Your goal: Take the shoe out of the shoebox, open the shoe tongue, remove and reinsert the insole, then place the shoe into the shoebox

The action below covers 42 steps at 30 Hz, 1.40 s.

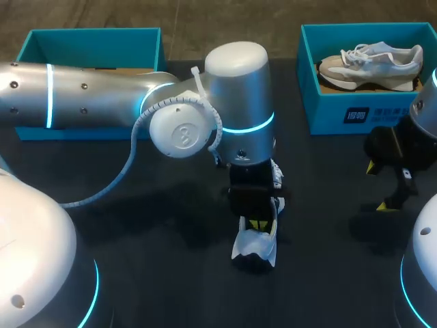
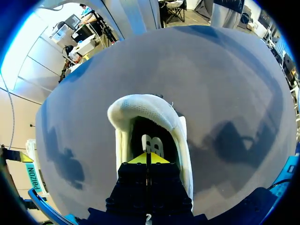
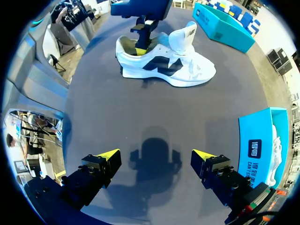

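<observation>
Shoe (image 3: 187, 70) out, tongue (image 3: 185, 35) raised; left jaws pinched together at the insole (image 2: 151, 140), right jaws wide; insole work and boxing remain.

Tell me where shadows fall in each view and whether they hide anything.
Head view: dim table; the left arm covers and shades much of the shoe. Left wrist view: arm shadows blotch the table beside the shoe, whose inside is dark. Right wrist view: the right gripper casts its own shadow between its open fingers, hiding nothing.
</observation>
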Tool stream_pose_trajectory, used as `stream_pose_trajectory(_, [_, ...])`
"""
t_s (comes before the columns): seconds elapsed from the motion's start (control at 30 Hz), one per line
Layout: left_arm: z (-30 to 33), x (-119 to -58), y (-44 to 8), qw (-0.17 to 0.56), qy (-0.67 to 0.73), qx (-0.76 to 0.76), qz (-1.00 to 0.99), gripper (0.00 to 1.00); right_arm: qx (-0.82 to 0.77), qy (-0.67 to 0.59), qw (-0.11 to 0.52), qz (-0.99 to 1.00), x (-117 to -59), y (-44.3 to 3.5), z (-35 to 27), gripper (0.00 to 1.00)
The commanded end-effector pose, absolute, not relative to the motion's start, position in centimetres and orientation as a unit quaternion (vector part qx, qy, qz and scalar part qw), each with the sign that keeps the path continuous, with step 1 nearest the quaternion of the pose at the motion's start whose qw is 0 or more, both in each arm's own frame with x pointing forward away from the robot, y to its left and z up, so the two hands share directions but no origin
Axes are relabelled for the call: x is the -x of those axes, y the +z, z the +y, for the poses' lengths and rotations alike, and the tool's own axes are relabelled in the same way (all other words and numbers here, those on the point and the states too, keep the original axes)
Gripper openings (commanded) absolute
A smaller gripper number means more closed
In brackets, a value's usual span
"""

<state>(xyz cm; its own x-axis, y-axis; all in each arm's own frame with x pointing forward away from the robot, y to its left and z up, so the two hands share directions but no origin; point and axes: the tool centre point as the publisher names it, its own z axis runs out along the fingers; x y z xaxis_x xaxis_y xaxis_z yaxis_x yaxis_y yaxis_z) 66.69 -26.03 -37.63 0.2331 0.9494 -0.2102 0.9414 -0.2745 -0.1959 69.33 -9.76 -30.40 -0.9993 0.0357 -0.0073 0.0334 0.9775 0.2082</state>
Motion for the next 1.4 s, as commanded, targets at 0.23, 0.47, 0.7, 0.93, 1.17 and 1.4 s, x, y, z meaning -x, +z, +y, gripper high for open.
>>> stream_pose_trajectory(0.23, [-26.6,-67.3,-40.0,0.045,0.143,0.796,-0.586,0.00,-0.018,0.103,0.007,0.994,-69.2,-30.4,-9.7,1.00])
stream_pose_trajectory(0.47, [-26.8,-67.8,-41.4,0.026,0.100,0.798,-0.593,0.00,-0.018,0.103,0.007,0.994,-69.2,-30.4,-9.7,1.00])
stream_pose_trajectory(0.7, [-26.5,-68.4,-41.1,0.016,0.089,0.790,-0.606,0.00,-0.018,0.103,0.007,0.994,-69.2,-30.4,-9.7,1.00])
stream_pose_trajectory(0.93, [-26.1,-68.6,-39.4,0.004,0.086,0.786,-0.612,0.00,-0.018,0.103,0.007,0.994,-69.2,-30.4,-9.7,1.00])
stream_pose_trajectory(1.17, [-26.0,-68.4,-37.2,-0.001,0.088,0.786,-0.612,0.00,-0.018,0.103,0.007,0.994,-69.2,-30.4,-9.7,1.00])
stream_pose_trajectory(1.4, [-26.3,-69.2,-35.8,-0.005,0.084,0.784,-0.615,0.00,-0.018,0.103,0.007,0.994,-69.2,-30.4,-9.7,1.00])
